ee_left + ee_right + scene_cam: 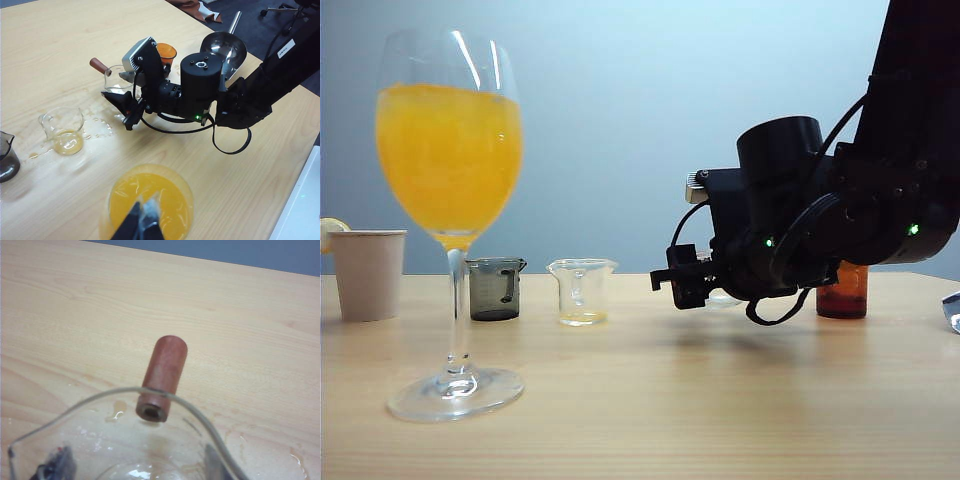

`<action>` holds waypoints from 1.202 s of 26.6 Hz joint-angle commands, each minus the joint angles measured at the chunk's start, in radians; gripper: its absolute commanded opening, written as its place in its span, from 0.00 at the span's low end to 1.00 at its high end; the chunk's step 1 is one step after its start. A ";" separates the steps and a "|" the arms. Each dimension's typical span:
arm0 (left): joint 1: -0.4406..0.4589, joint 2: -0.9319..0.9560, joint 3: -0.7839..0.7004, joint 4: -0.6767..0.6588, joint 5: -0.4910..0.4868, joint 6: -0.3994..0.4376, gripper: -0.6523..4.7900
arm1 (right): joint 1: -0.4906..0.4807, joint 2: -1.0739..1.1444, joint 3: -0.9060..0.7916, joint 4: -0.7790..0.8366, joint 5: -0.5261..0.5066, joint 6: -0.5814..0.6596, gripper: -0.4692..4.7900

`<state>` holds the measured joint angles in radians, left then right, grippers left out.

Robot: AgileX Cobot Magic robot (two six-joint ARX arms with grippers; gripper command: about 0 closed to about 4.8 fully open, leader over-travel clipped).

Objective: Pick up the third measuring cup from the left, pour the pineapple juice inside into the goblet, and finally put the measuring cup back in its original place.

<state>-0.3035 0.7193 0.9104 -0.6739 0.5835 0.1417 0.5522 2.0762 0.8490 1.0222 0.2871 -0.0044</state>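
The goblet [457,300] stands at the near left, its bowl full of cloudy orange drink. In the left wrist view my left gripper [145,210] hangs right above the goblet [190,200], fingers together; it is out of the exterior view. My right gripper [685,280] [121,90] [135,465] is shut on the third measuring cup [722,298] [116,82] [150,450], a squat clear cup with a reddish-brown handle [164,375], low at the tabletop between the second clear cup and the amber one. Only a wet film shows inside it; no pineapple juice is visible there.
The row also holds a dark grey cup [496,288], a clear cup [582,292] [63,131] with a little yellow liquid, and an amber cup [842,292] [166,51]. A paper cup [367,275] stands far left. A metal ladle [223,47] lies at the right. Droplets [100,127] wet the table.
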 commanded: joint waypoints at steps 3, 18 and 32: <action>0.001 -0.002 0.005 0.010 0.004 0.000 0.11 | 0.001 0.017 0.004 0.025 -0.002 0.005 0.09; 0.001 -0.002 0.005 0.010 0.004 0.000 0.11 | 0.003 -0.006 -0.010 0.021 -0.025 0.031 0.94; 0.001 -0.003 0.005 0.010 0.005 0.000 0.11 | 0.004 -0.087 -0.037 -0.129 -0.065 0.064 0.93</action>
<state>-0.3035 0.7189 0.9104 -0.6739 0.5835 0.1417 0.5552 1.9926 0.8104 0.8913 0.2237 0.0528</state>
